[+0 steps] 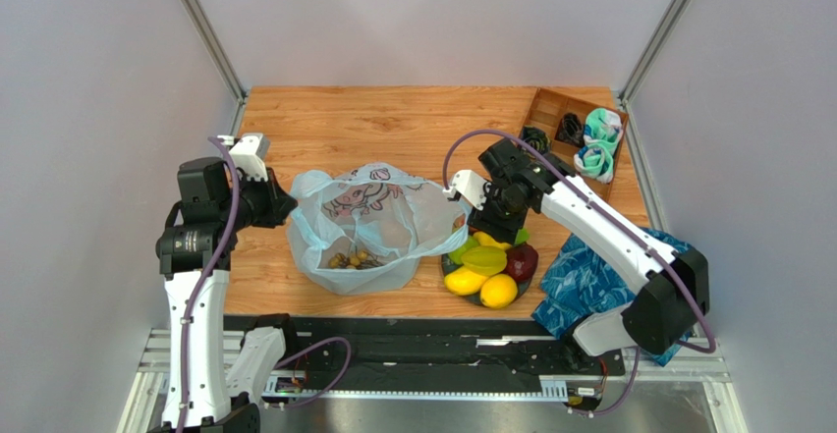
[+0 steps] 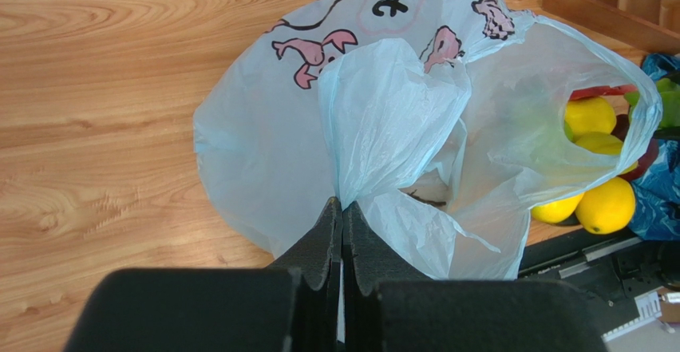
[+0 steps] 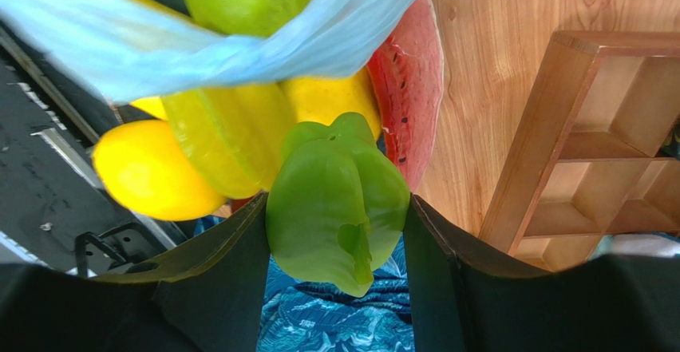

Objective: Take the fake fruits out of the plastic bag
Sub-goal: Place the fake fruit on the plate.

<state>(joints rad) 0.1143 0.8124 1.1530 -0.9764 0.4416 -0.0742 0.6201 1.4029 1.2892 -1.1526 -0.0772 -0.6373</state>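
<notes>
Nearest my side of the table [image 1: 324,119], the fake fruits already out of the bag lay in a heap: a lemon [image 1: 498,291] in front, the starfruit [image 1: 484,259] above it, and a dark red apple [image 1: 522,261] just beside them. The blue cloth [image 1: 589,281] lay to their right.

The right gripper [image 3: 335,208] hung just over that heap. Its jaws stood part open and were clamped on a green fruit [image 3: 319,236], which filled the gap between the fingers. The watermelon slice [image 3: 415,104] showed just past it, and a fold of bag film crossed the top of the wrist view.

A little further in, the plastic bag [image 1: 363,227] lay slumped in the middle of the table, its mouth turned toward the heap. The left gripper [image 2: 341,207] was fully closed on a gathered edge of it. A small yellow-brown cluster [image 1: 352,258] showed at the bottom, perhaps longans.

I judged this to be the set-down of one fruit, with the task nearly done. Next I would need to open the right jaws low over the heap so the fruit did not roll off. Then I would draw clear of the film and go back into the mouth for the cluster.

At the far right corner stood the wooden tray [image 1: 547,106] with rolled socks [image 1: 599,143], which I had no business with.
</notes>
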